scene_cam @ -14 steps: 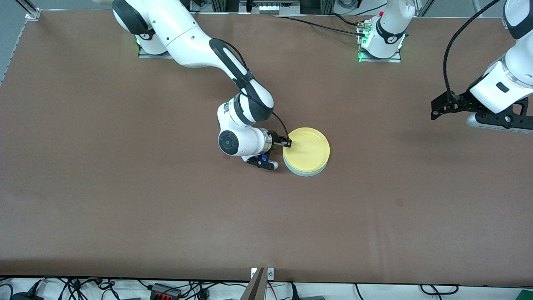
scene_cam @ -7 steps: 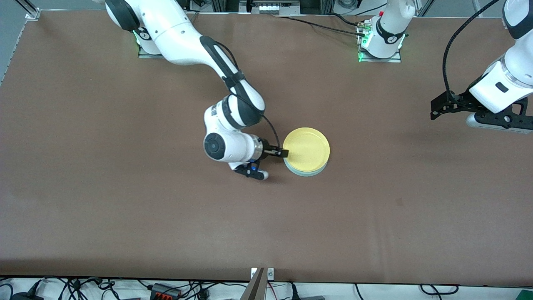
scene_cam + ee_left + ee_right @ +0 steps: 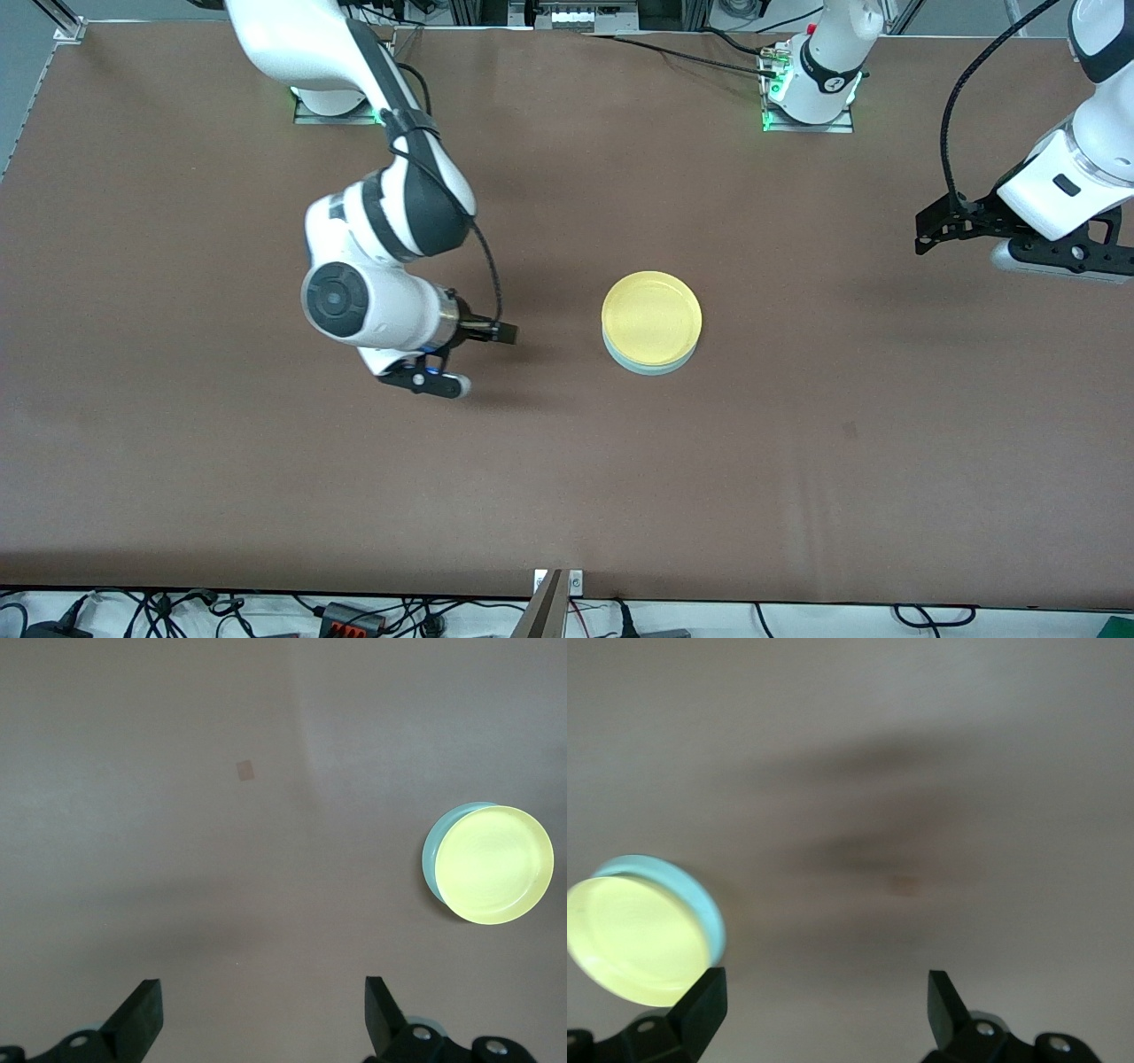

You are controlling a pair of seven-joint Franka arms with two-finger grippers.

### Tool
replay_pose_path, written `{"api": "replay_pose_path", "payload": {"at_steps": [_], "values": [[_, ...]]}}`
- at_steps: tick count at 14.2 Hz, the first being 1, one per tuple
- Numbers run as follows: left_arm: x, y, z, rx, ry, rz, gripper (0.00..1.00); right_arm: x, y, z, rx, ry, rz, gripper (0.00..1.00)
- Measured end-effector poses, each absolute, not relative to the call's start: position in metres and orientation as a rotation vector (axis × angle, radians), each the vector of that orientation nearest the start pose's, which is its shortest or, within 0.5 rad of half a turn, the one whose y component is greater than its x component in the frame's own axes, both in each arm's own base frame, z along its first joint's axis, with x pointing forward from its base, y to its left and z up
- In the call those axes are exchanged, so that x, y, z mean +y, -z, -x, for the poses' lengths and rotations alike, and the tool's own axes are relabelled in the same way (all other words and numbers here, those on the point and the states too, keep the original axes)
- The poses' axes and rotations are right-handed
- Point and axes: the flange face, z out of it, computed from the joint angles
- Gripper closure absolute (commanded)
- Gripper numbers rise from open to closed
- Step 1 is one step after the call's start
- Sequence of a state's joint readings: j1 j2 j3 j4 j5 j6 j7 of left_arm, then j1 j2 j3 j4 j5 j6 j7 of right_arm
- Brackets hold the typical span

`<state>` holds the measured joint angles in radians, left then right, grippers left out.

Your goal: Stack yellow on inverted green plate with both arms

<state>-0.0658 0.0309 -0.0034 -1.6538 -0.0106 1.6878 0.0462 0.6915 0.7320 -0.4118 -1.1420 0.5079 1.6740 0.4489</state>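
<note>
We see the right gripper [image 3: 496,334] high over bare brown table toward the right arm's end, well apart from the plates, its two black fingers [image 3: 700,1005] spread wide with nothing between them. The left gripper [image 3: 930,232] hangs over the table's left-arm end, where that arm waits; its blunt black fingertips [image 3: 142,1014] are likewise parted and empty.

Near the middle of the table [image 3: 797,461] sits the yellow plate [image 3: 652,317], round, shallow, smooth pale plastic with a raised rim, right way up. It rests on the green plate [image 3: 651,366], a mint disc of the same size whose edge peeks out as a thin crescent on the side nearer the front camera. In the right wrist view the green plate [image 3: 700,899] shows as a pale band beneath the yellow plate [image 3: 633,939].

The tabletop is a matte brown sheet, flat and open all around the stack. A small faint mark [image 3: 246,771] lies on it.
</note>
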Motion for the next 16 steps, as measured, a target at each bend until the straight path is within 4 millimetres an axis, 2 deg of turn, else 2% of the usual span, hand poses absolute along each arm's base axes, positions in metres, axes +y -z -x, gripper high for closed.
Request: {"api": "replay_pose_path", "payload": {"at_steps": [4, 6, 11, 16], "values": [[-0.041, -0.578, -0.570, 0.180, 0.005, 3.147, 0.00, 0.216, -0.410, -0.684, 0.213, -0.333, 3.001, 0.00], [-0.040, -0.578, -0.570, 0.179, 0.006, 3.147, 0.00, 0.176, -0.425, -0.693, 0.246, -0.288, 3.011, 0.00], [-0.040, -0.580, -0.570, 0.177, 0.011, 3.147, 0.00, 0.118, -0.473, -0.698, 0.327, -0.150, 3.048, 0.00], [-0.039, -0.580, -0.570, 0.177, 0.012, 3.147, 0.00, 0.068, -0.524, -0.682, 0.278, -0.065, 3.133, 0.00]]}}
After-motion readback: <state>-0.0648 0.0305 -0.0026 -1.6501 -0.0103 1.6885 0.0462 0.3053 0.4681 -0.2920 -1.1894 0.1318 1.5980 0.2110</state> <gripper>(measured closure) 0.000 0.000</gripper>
